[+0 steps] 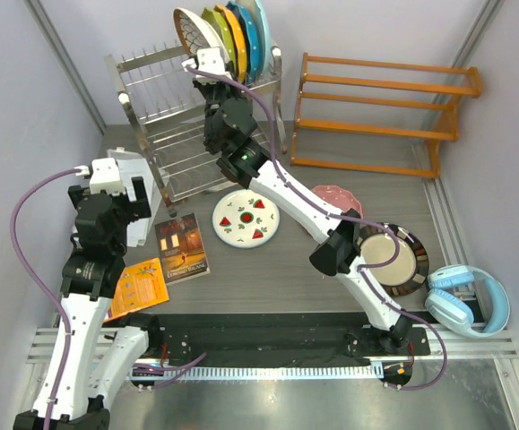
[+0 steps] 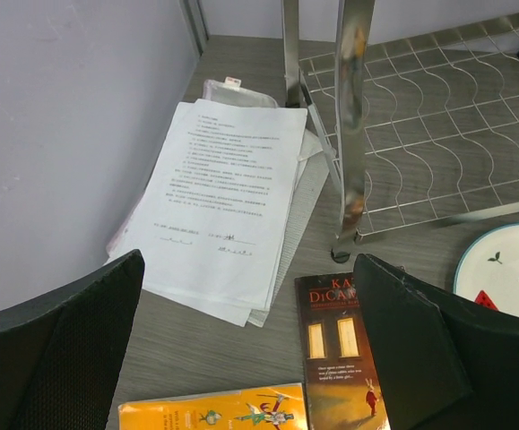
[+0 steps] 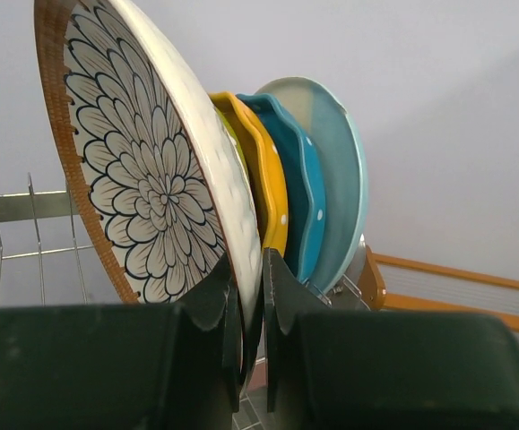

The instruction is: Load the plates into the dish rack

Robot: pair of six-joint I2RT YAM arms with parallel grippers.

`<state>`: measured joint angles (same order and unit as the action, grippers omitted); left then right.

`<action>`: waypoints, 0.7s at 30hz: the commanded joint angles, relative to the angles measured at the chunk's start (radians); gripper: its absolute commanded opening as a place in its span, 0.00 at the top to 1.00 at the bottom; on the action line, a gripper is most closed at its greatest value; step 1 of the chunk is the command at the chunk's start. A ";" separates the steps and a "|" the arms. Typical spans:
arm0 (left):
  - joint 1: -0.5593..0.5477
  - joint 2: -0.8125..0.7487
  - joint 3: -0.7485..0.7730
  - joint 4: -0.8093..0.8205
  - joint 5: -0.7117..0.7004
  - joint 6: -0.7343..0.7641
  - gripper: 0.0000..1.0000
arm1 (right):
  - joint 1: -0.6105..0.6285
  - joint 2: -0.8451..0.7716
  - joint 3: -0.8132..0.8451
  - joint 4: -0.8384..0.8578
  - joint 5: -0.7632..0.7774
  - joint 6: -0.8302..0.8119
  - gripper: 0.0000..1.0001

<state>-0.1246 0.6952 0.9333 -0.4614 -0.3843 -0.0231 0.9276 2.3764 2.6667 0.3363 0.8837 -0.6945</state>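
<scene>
Right wrist view: my right tool [image 3: 250, 269] pinches the rim of the petal plate [image 3: 142, 179], upright just above it, edge-on for the dish rack [image 1: 147, 94] slots; my left tool [image 2: 248, 260] gapes empty.

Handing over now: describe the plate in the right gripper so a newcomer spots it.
On the steel dish rack at back left, plates stand in a row. The right gripper pinches the leftmost plate: brown rim and petal pattern, unlike its yellow-green, orange and blue neighbours.
</scene>
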 commanded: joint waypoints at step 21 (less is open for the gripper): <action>0.006 0.107 -0.113 0.648 0.159 0.215 0.12 | -0.062 -0.014 0.030 0.259 0.003 0.038 0.99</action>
<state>-0.1238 0.7670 0.7578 -0.0799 -0.2764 0.1661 0.8993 2.4722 2.6888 0.4835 0.8600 -0.6769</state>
